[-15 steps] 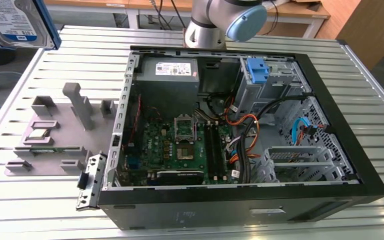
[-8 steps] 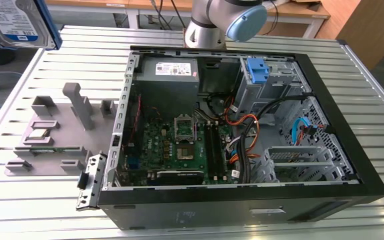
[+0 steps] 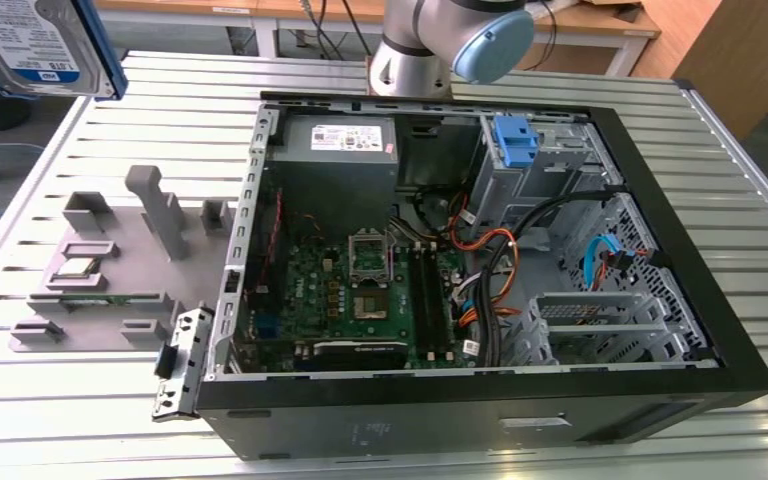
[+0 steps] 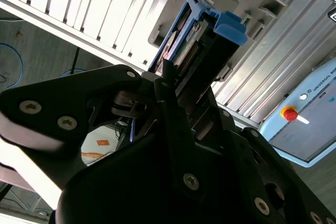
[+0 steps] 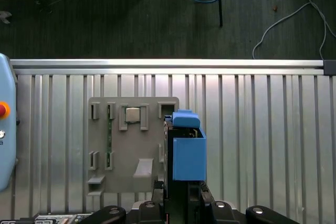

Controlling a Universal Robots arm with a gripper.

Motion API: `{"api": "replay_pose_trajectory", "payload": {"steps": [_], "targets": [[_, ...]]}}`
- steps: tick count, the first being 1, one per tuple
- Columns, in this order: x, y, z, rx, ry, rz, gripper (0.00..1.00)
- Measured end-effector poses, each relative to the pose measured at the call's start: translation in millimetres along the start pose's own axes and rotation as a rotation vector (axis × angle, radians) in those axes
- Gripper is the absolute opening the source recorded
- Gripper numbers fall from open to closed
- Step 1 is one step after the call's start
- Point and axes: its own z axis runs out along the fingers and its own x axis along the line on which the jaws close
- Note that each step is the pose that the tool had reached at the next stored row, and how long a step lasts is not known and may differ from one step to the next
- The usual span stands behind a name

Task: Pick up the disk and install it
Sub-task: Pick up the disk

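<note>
The disk (image 3: 35,42), a silver drive with a blue-and-white label in a blue carrier, hangs in the air at the exterior view's upper left, above the table's edge. In the second wrist view my gripper (image 4: 174,74) is shut on the disk (image 4: 197,38), whose blue handle tab points away from the wrist. In the first wrist view the disk (image 5: 188,150) is seen edge-on, rising out of the gripper (image 5: 181,190) above the slatted table, beside a grey fixture plate (image 5: 131,145).
The open computer case (image 3: 704,300) lies on the slatted table (image 3: 77,400), with a grey power supply (image 3: 337,140) and a blue bracket (image 3: 515,140) at its far end. The grey fixture plate (image 3: 104,270) sits on the case's left. The arm's base (image 3: 418,45) stands behind the case.
</note>
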Motion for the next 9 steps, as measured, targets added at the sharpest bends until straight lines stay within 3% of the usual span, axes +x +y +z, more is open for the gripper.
{"api": "replay_pose_trajectory", "payload": {"steps": [9], "targets": [[-0.1,-2.6,-0.1,0.0,0.0,0.0,0.35]]}}
